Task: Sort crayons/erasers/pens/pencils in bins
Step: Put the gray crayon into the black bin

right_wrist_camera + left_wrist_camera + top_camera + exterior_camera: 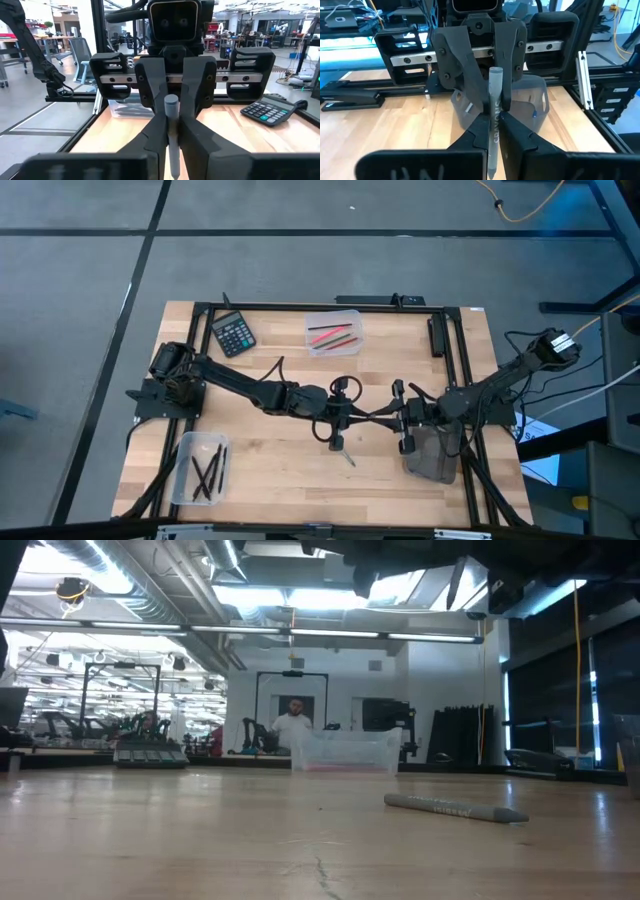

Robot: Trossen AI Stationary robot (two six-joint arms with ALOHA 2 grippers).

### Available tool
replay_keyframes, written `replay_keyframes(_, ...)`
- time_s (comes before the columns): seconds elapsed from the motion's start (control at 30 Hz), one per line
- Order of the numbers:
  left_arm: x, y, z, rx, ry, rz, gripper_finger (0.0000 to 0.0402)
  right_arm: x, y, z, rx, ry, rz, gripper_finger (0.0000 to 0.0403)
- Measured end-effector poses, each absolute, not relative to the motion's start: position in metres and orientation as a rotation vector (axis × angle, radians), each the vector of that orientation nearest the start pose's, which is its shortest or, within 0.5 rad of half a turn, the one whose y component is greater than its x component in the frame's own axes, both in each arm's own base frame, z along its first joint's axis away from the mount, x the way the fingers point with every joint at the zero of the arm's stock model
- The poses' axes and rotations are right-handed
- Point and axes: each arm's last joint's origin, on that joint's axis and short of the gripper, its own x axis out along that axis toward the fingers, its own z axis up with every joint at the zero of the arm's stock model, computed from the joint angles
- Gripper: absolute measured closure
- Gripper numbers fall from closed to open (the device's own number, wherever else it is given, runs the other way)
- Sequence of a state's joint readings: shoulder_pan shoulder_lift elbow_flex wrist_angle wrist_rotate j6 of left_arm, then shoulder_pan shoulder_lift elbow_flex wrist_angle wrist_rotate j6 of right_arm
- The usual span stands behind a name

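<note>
A grey crayon (375, 417) hangs upright above the table's middle, between my two grippers. My left gripper (360, 418) comes from the left and my right gripper (390, 418) from the right; each is shut on the middle of it. Another grey crayon (346, 456) lies flat on the table just nearer; it also shows in the low view (455, 808). A clear bin (334, 333) with red and pink sticks stands at the far middle. A clear bin (200, 467) with black sticks stands near left. A smoky dark grey bin (432, 456) stands near right, under my right arm. My left gripper pinches the grey crayon's middle between its two fingers. The fingers are level, come from the table's left and lie across the crayon. The crayon is clear of the table. My right gripper pinches the crayon's middle between its two fingers. The fingers are level, come from the table's right and lie across the crayon, facing my left gripper's fingers (150, 85).
A black calculator (233, 334) lies at the far left. A black metal frame (330, 306) runs around the table's edges. Bare wood lies between the near-left bin and the loose crayon. A person (293, 725) shows in the room beyond.
</note>
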State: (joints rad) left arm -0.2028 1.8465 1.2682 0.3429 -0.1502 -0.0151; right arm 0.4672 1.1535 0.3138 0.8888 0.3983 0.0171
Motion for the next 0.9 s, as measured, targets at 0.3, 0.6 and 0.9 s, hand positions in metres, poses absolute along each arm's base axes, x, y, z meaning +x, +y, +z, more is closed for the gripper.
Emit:
replay_keyframes(0.3,0.415,-0.080,0.250,0.004,0.248,-0.027,0.0350,0.198,0.086,0.206,0.040,-0.040,0.055,0.0351)
replay_keyframes(0.6,0.413,-0.084,0.245,0.015,0.309,-0.036,0.0299,0.195,0.086,0.208,0.084,-0.011,0.090,0.0351)
replay_keyframes(0.9,0.413,-0.081,0.245,-0.017,0.313,-0.022,0.0281,0.180,0.080,0.211,0.158,0.158,0.137,0.0351)
